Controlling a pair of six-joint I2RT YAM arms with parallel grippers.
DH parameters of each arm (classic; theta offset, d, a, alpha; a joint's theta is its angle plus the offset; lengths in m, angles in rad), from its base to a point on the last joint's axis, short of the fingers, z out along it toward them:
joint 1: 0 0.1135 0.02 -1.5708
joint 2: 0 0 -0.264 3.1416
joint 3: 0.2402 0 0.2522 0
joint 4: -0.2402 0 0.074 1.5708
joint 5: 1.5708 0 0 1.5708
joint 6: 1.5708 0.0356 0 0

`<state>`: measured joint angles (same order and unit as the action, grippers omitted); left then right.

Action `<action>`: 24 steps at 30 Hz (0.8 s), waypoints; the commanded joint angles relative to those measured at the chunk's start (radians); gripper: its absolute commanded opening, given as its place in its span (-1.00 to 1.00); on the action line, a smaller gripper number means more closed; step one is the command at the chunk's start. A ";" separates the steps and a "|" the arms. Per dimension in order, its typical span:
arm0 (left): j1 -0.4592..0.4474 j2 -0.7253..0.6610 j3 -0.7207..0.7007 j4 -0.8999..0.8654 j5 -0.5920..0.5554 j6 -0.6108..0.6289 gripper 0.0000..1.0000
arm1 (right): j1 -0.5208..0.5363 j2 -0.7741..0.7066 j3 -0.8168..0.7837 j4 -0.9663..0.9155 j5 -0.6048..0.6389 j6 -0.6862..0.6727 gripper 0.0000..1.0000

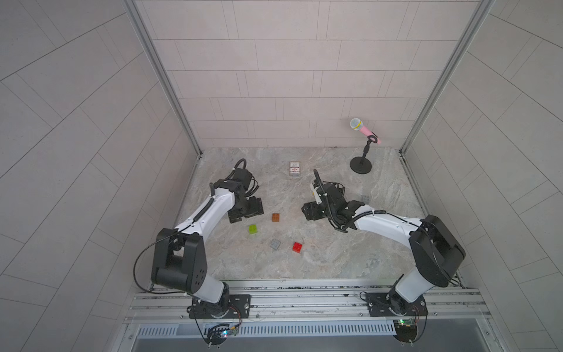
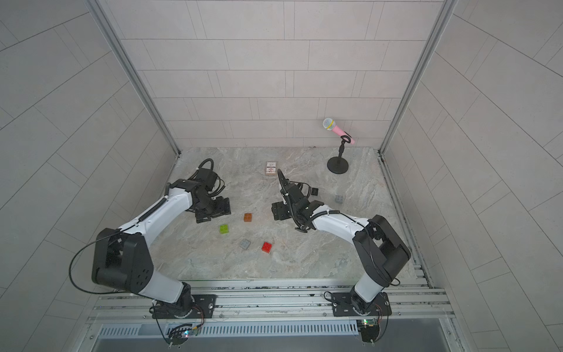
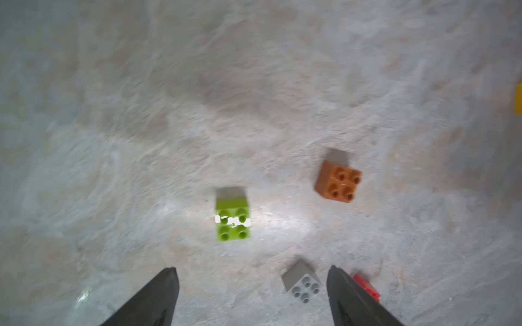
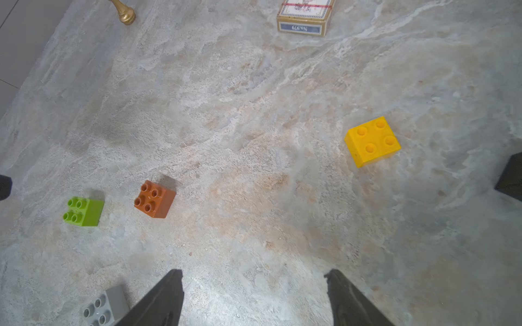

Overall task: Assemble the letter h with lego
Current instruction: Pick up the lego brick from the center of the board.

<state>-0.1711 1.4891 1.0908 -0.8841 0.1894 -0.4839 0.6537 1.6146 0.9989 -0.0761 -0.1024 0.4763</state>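
Loose lego lies on the marble table: a brown brick, a lime green brick, a grey brick and a red brick in the middle, and another grey brick at the right. A yellow brick shows in the right wrist view. No assembled letter h is in view. My left gripper hovers open and empty above the table, the grey brick below it near one finger. My right gripper is open over bare table.
A printed card box lies toward the back. A pink microphone on a black stand is at the back right. A brass pawn stands near the left wall. Tiled walls close three sides.
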 commanded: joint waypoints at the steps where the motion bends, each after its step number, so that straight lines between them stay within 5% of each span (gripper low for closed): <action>1: 0.010 -0.020 -0.078 0.022 -0.031 -0.050 0.79 | 0.003 -0.016 -0.007 0.006 -0.023 0.014 0.64; 15: -0.064 0.186 -0.031 0.076 -0.093 -0.133 0.66 | 0.016 0.079 0.074 -0.070 -0.089 0.004 0.64; 24: -0.065 0.228 -0.033 0.079 -0.100 -0.134 0.21 | 0.095 0.174 0.185 -0.183 -0.120 -0.067 0.61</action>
<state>-0.2379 1.7187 1.0554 -0.7872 0.1127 -0.6090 0.7254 1.7889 1.1606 -0.1947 -0.2127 0.4423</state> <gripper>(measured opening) 0.615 0.806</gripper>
